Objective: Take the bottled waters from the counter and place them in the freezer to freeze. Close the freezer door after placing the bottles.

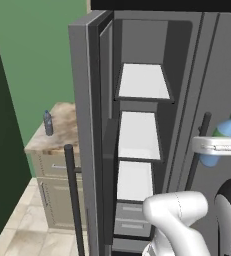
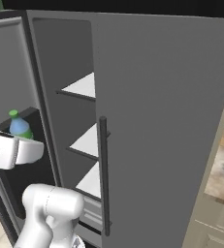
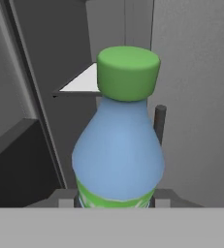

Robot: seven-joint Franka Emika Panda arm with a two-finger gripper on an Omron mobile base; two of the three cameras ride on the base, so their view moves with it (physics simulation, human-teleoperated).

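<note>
My gripper [image 1: 216, 147] is shut on the clear light blue bottled water [image 1: 223, 131] with a green cap, holding it upright in front of the fridge, to the right of the open freezer [image 1: 139, 115]. In the right base view the bottle [image 2: 19, 126] rises above the white hand of the gripper [image 2: 15, 144], in front of the freezer door's black panel. The hand view has the bottle [image 3: 118, 150] close up between the gripper [image 3: 116, 200] fingertips. The dark grey-blue bottled water [image 1: 48, 123] stands on the counter [image 1: 64, 131] at the left. The freezer door [image 1: 84, 130] stands wide open.
White shelves [image 1: 143, 82] and drawers [image 1: 132, 217] fill the freezer compartment. The shut right fridge door [image 2: 162, 121] carries a long dark handle [image 2: 103, 177]. A green wall [image 1: 37, 60] rises behind the counter, and pale tile floor [image 1: 22, 235] lies below it.
</note>
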